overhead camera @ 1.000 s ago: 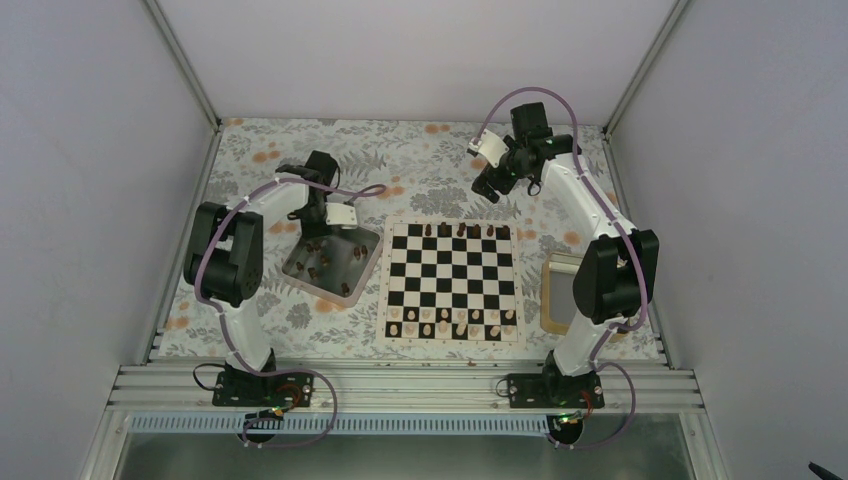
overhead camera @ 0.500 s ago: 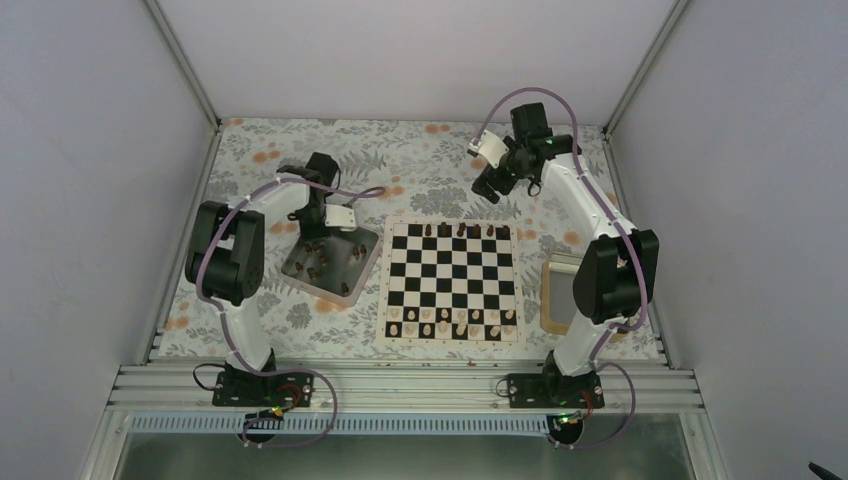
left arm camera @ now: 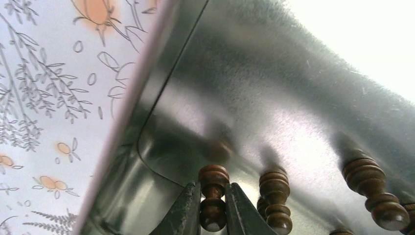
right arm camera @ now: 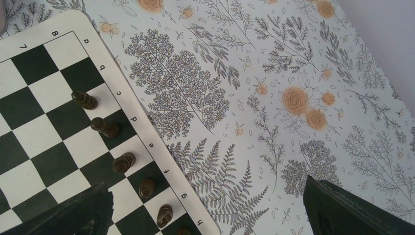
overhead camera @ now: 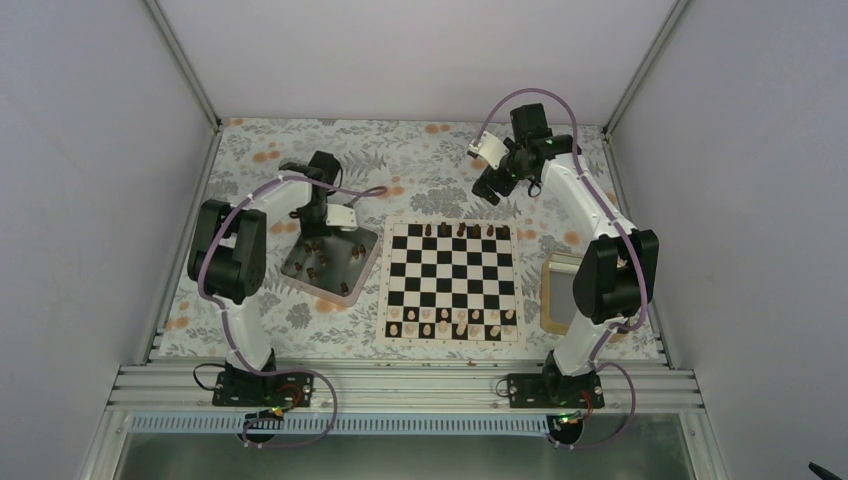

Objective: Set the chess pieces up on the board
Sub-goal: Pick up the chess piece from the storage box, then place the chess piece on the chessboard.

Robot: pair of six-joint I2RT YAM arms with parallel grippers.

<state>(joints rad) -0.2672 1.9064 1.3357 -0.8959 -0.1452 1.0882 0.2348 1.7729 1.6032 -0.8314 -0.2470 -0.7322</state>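
a white cloth printed with grey ferns and orange flowers [overhead camera: 430, 160] bears a shiny square metal tray [overhead camera: 340, 293] at left, a pale wooden frame [overhead camera: 550, 295] at right.

Left fingers [left arm camera: 183, 215] now tight on piece [left arm camera: 213, 193]

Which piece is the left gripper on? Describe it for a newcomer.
Find the metal tray left of the chessboard. Of the dark pieces in it, the target piece sits nearest the tray's corner, the only one clamped in the left gripper.
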